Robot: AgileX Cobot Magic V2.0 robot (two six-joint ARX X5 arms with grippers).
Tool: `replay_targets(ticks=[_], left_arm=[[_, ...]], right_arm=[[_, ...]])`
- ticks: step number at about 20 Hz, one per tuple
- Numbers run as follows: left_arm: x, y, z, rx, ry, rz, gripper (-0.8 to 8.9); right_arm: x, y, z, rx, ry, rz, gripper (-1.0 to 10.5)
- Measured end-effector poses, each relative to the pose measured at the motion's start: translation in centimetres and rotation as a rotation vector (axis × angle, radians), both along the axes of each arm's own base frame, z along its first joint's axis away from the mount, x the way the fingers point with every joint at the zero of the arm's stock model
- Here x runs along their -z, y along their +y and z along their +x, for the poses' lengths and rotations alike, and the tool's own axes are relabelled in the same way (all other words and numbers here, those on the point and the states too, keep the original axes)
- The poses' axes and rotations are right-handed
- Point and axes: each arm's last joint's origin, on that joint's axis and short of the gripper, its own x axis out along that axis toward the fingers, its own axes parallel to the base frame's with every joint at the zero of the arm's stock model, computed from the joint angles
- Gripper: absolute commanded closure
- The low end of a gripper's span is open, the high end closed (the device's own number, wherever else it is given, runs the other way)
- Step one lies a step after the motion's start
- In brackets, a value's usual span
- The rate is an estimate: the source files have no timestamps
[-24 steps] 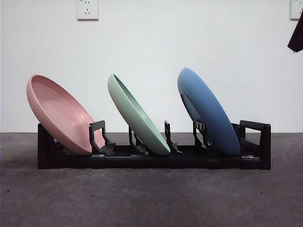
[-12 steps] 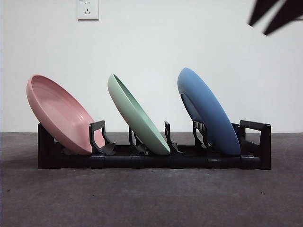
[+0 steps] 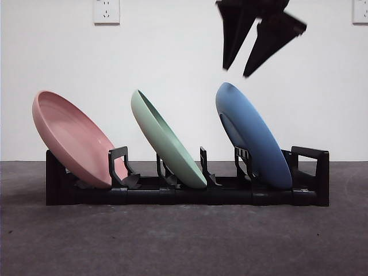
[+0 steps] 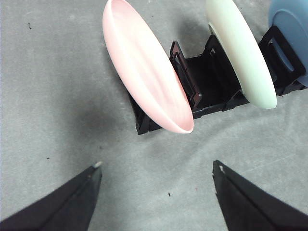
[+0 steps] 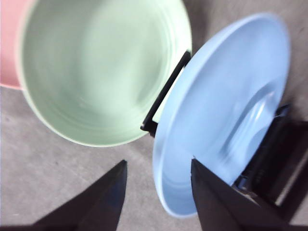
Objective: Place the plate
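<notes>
Plates stood three in a row in a black rack [image 3: 172, 195] on the dark grey table [image 3: 184, 241], each tilted the same way with its top rim leaning toward the rack's pink end. Pink plate [image 3: 72, 138] sat in the slot at one end of the rack, green plate [image 3: 167, 138] in the middle slot, blue plate [image 3: 253, 135] in the slot nearest the other end, its lower rim resting between the rack's uprights. None of the three touched its neighbour. Right gripper [image 3: 236, 70] hung in the air above the blue plate's top rim, jaws apart and pointing down, touching nothing; its wrist camera showed the blue plate [image 5: 226, 110] just past the jaw tips, with the green plate [image 5: 103, 67] beside it and a rack upright between the two. Right gripper [image 5: 156, 168] held no plate. Left gripper [image 4: 156, 166] was off to the pink end of the rack, jaws wide apart and empty over bare table, with the pink plate [image 4: 147, 67] and the green plate [image 4: 240, 48] ahead of it. White wall behind carried a socket [image 3: 106, 11] high up.
</notes>
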Motion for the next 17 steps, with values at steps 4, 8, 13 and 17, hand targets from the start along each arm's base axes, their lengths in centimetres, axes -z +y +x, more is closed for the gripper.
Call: replay_targets(ticks=[4,8,13,17], left_arm=[[0.0,0.0,0.0,0.000,0.000,0.000,4.43],[0.0,0.0,0.0,0.000,0.000,0.000,4.43],[0.0,0.0,0.0,0.000,0.000,0.000,4.43],[0.0,0.0,0.0,0.000,0.000,0.000,4.42]], right_arm=[[2.0,0.7,1.3,0.001,0.045,-0.029,7.4],[2.6,1.2,2.0,0.001,0.031,-0.019,7.8],[2.9,1.3,2.3,-0.002,0.040,-0.017,9.3],[2.9,1.3,2.2,-0.002,0.052,-0.008,9.3]])
